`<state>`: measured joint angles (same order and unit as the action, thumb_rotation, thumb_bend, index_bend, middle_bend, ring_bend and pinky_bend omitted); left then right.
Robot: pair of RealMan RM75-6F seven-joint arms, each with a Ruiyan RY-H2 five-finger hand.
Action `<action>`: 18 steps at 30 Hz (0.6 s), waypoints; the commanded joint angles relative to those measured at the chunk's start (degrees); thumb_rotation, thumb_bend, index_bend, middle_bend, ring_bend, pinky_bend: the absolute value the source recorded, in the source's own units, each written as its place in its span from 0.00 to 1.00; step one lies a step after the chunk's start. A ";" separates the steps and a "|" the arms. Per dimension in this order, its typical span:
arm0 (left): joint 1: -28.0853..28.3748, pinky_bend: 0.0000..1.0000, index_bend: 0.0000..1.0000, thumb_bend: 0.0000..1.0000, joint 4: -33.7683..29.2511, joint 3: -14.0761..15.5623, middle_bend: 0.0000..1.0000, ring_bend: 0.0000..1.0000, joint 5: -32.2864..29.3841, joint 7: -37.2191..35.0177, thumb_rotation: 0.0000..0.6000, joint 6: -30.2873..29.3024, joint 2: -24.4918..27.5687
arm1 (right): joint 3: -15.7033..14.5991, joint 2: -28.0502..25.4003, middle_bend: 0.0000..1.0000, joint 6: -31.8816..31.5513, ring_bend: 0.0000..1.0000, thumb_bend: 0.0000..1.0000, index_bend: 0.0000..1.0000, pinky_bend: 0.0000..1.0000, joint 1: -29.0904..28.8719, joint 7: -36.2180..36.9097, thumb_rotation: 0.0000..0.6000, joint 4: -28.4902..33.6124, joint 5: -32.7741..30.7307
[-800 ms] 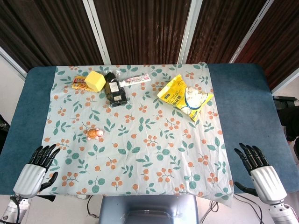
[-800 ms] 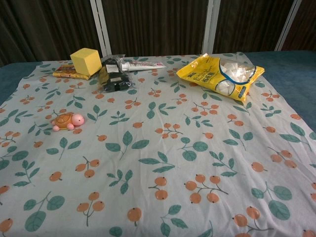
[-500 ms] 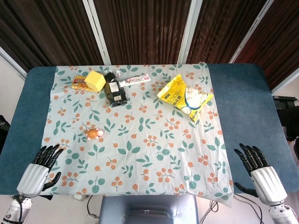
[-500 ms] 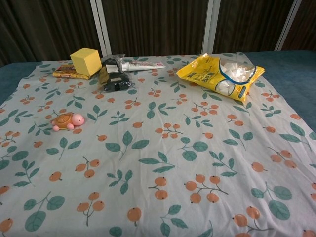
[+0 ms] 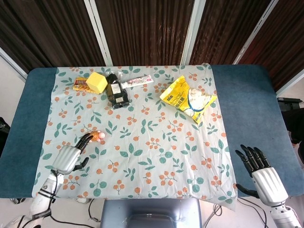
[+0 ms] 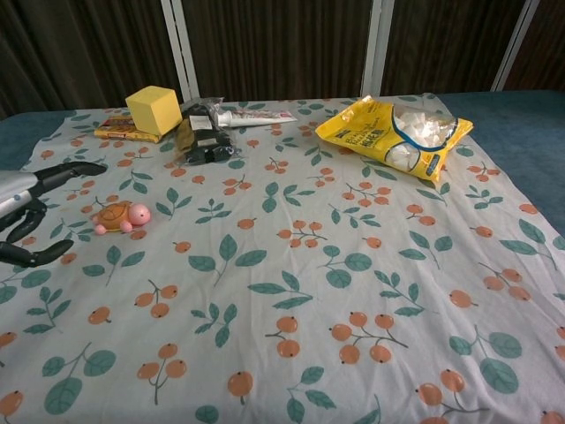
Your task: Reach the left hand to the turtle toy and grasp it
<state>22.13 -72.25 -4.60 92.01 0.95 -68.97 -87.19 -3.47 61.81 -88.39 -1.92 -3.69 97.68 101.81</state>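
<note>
We judge the reach to be well under way but the grasp not yet made. The turtle toy (image 5: 97, 136) sits on the floral cloth (image 5: 142, 152) covering the table (image 5: 242, 109), in its near-left part, well apart from the yellow block (image 5: 97, 82) and the dark packet (image 5: 116, 92) at the far edge. Our left hand (image 5: 70, 157) hovers just beside the toy on its near-left side, fingers spread and extended toward it, holding nothing; in the chest view the fingertips (image 6: 84, 167) reach over the cloth just left of the toy (image 6: 121, 216). From the head view the fingertips look very close to the shell, possibly touching, though we cannot tell for sure from this angle. What is left, as we read it, is to bring the hand over the toy and close the fingers around it. Our right hand (image 5: 261, 172) hovers above the near-right corner of the table with its fingers apart, empty, far from the yellow snack bag (image 5: 187, 99).
</note>
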 commanded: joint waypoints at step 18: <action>9.31 1.00 0.17 0.39 26.24 -3.89 0.21 0.90 -7.45 0.78 1.00 5.82 -16.70 | 0.12 -0.43 0.00 0.54 0.00 0.13 0.00 0.00 -0.50 0.98 1.00 0.12 -0.92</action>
<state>31.05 -47.19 -8.73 84.87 1.98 -63.14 -103.05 -3.36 61.38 -87.85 -2.43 -2.70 97.80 100.90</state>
